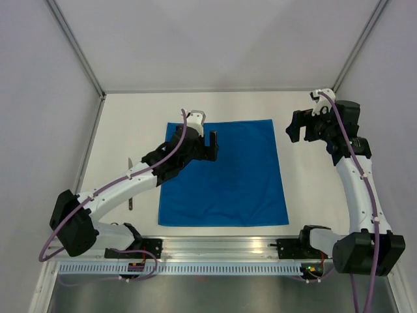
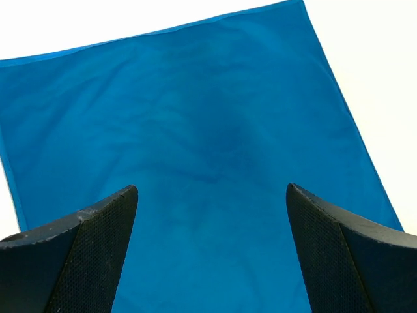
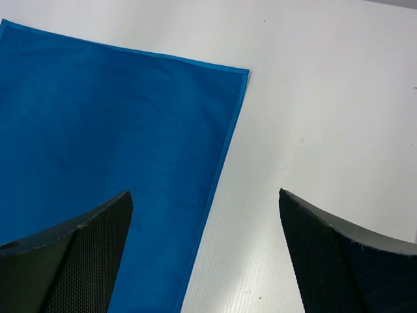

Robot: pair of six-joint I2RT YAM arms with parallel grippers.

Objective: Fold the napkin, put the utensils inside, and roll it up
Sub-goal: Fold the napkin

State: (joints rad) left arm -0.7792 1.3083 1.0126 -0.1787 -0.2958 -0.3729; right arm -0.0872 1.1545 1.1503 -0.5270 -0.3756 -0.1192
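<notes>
The bright blue napkin [image 1: 225, 176] lies flat and unfolded on the white table. It fills the left wrist view [image 2: 195, 117] and shows at the left of the right wrist view [image 3: 98, 130]. My left gripper [image 1: 208, 142] hovers over the napkin's far left part, open and empty [image 2: 212, 189]. My right gripper [image 1: 294, 132] is just right of the napkin's far right corner, open and empty [image 3: 204, 192], above the napkin's edge. A slim grey utensil [image 1: 131, 203] lies on the table left of the napkin, partly hidden under my left arm.
White walls with metal posts [image 1: 78, 52] enclose the table on three sides. The metal rail [image 1: 215, 248] with both arm bases runs along the near edge. Bare white table [image 1: 313, 189] lies right of the napkin.
</notes>
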